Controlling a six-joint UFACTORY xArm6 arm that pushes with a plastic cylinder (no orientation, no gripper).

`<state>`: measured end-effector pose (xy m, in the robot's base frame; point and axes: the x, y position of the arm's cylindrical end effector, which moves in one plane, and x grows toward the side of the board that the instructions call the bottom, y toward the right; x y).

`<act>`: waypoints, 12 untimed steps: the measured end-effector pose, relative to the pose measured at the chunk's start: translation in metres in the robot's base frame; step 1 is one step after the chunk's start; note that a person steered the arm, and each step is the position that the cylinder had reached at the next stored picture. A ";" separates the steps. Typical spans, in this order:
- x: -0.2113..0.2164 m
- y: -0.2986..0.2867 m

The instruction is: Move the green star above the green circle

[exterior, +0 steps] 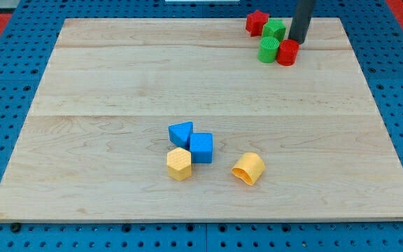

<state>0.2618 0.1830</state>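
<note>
Only one camera view here, so everything is read off that.

The step in hand looks like the final nudge, or it's pretty much wrapped up already. The green star (274,29) is found near the view's top right corner of the wooden board (117,84), and it's already sitting directly toward the view's top from the green circle (269,50), the two touching or as good as. So the task is judged nearly done, maybe fully done.

No gripper is fitted on this rig, so no open-or-closed state can be given; just a dark rod is seen, and nothing is held. My tip (298,40) is planted just to the view's right of the green star, right above the red cylinder (287,52), which is tucked against the green circle's right side. Whether the tip is actually touching the star can't be told for sure.

If anything more is needed, only a small careful push is called for, since the cluster is tight: a red star (257,22) is pressed in at the green star's left, so it could easily get shoved along.

The green star itself is seen as a chunky, bright green, lobed block, its points hard to make out.

Left well alone lower down: a blue triangle (180,133), a blue cube (201,148), a yellow hexagon (178,163) and a yellow heart (248,169).
</note>
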 end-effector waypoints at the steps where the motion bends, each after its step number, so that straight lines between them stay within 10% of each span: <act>1: 0.000 0.000; 3: -0.057 0.032; 12: -0.044 -0.031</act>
<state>0.2173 0.1523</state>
